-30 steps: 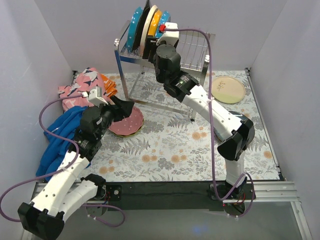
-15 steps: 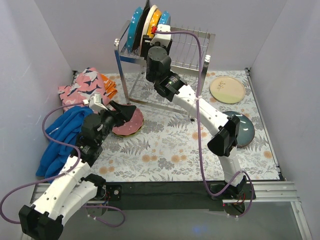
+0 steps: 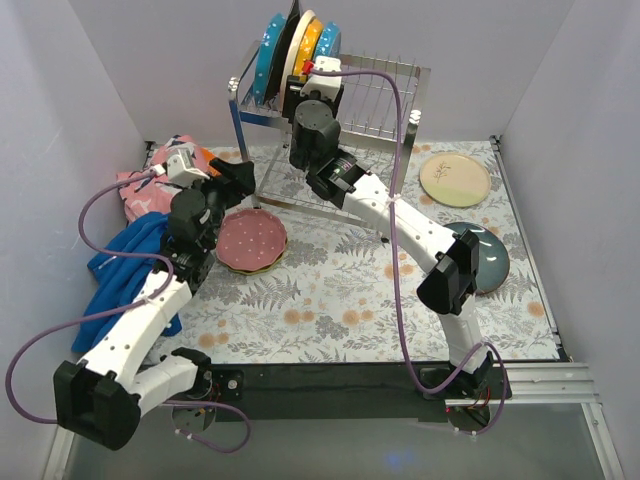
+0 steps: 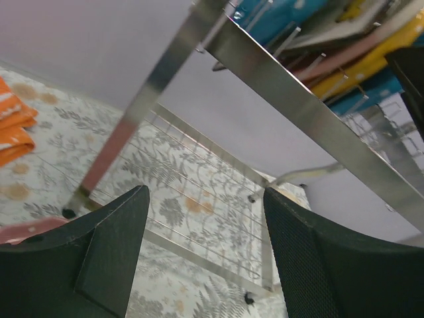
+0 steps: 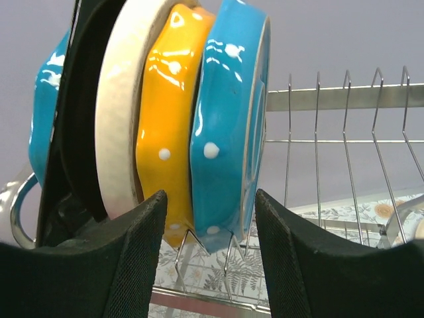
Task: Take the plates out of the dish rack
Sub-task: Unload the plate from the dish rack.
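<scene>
The chrome dish rack [image 3: 385,95] stands at the back of the table. Several plates stand upright in its left slots: teal dotted [image 3: 270,50], dark, cream, orange [image 3: 312,40] and a second teal dotted one [image 3: 330,40]. My right gripper [image 3: 310,78] is partly closed just in front of them. In the right wrist view its fingers [image 5: 136,252] straddle the lower edge of the nearest teal dotted plate [image 5: 228,119] without touching it, beside the orange plate [image 5: 169,99]. My left gripper [image 3: 243,176] is open and empty by the rack's left leg [image 4: 129,119].
A pink dotted plate [image 3: 252,240] lies on the floral tablecloth left of centre. A cream plate [image 3: 455,180] and a dark blue-grey plate [image 3: 482,258] lie at the right. Blue and pink cloths [image 3: 125,265] are heaped at the left. Walls close in the sides.
The right gripper shifted slightly left at the plates and its jaws narrowed somewhat. The left arm rose off the pink plate and swung toward the rack's left leg.
</scene>
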Controlling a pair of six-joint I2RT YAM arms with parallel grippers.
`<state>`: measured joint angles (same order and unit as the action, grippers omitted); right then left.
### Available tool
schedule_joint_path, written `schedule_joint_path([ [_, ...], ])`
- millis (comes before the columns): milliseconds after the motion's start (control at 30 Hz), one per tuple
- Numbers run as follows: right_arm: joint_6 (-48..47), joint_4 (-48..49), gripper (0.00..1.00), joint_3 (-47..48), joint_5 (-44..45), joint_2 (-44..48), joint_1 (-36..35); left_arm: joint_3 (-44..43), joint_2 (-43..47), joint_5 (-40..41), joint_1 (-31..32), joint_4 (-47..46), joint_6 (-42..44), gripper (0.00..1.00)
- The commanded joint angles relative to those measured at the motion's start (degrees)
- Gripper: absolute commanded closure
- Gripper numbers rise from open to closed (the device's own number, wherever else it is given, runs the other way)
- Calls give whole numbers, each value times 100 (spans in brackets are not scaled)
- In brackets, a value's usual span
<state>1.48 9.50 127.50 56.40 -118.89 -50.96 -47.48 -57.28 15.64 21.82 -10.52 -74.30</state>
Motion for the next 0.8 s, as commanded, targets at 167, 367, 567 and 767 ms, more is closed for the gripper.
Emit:
schedule_joint_path([
  [167, 204, 79, 32, -613, 626, 244, 218, -384, -907, -1931, -1268, -1029, 678, 32],
  [367, 142, 79, 29, -419, 469, 59, 341, -885, -1452, -3215, -1321, -1066, 1689, 30],
  [567, 538, 70, 32, -718, -50, 243, 534, -1280, -2014, -3375, -1356, -997, 2200, 28],
  [767, 301, 140, 39, -578, -112, 156, 578, -1755, -2701, -3128, -1391, -758, 2526, 29],
])
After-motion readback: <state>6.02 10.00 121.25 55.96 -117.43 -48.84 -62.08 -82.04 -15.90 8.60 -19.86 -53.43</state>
